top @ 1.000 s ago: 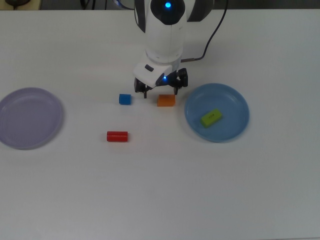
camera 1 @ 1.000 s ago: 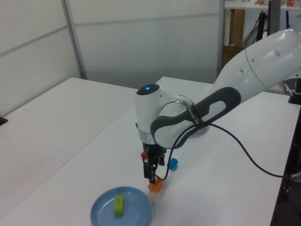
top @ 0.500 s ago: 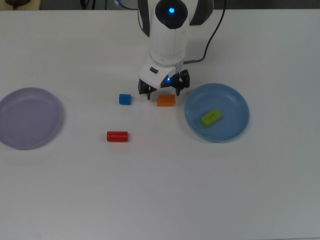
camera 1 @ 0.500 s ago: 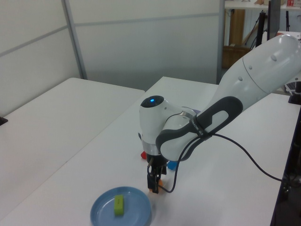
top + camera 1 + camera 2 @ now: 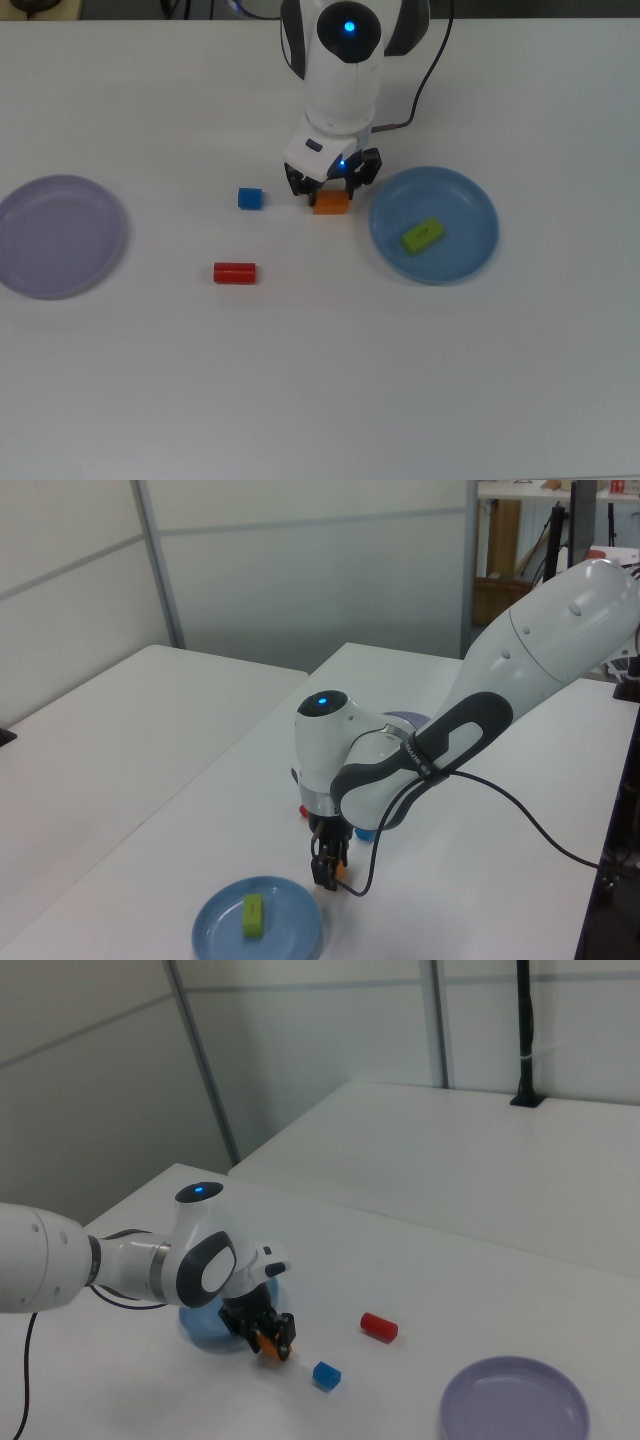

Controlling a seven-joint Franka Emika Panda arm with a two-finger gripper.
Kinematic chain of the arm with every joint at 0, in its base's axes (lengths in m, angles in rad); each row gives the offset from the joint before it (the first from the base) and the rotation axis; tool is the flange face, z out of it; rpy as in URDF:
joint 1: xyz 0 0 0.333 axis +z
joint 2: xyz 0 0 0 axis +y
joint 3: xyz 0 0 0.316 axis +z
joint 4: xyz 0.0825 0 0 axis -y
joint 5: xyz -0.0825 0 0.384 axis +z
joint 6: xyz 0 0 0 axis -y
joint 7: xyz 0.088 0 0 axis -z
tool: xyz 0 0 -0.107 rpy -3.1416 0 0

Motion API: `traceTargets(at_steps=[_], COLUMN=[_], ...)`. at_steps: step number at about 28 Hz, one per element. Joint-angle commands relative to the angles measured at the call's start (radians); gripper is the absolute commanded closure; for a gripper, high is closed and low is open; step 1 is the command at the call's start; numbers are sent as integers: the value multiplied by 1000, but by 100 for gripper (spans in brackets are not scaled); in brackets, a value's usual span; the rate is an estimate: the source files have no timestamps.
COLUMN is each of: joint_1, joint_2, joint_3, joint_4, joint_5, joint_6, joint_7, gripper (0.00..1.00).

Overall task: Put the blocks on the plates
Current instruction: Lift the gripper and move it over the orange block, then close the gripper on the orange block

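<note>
So only the lime-green block (image 5: 422, 235) lay on the blue plate (image 5: 470, 260), while the gripper (image 5: 331, 190), fingers spread astride the ungrasped orange block (image 5: 332, 204) at the plate's nine o'clock, left the blue cube (image 5: 250, 198), red cylinder (image 5: 234, 272) and bare lavender plate (image 5: 60, 236) waiting.

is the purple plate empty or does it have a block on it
Empty. The purple plate shows only bare surface in the top view and right view; the green block lies on the blue plate.

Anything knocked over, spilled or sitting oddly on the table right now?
Nothing stands out. The lime-green block lies flat inside the blue plate, the lavender plate is bare, and the hand is down at the orange block.
</note>
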Motion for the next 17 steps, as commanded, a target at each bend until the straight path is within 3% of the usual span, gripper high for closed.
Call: traceTargets(at_steps=[1,11,17], joint_1=[-5,-8,55], joint_2=[-4,-79,-85], joint_3=[-7,-5,16], joint_4=[1,11,78], joint_5=[-13,-13,-11], joint_6=[27,-8,-63], joint_7=[-11,-8,59], gripper=[70,72,71])
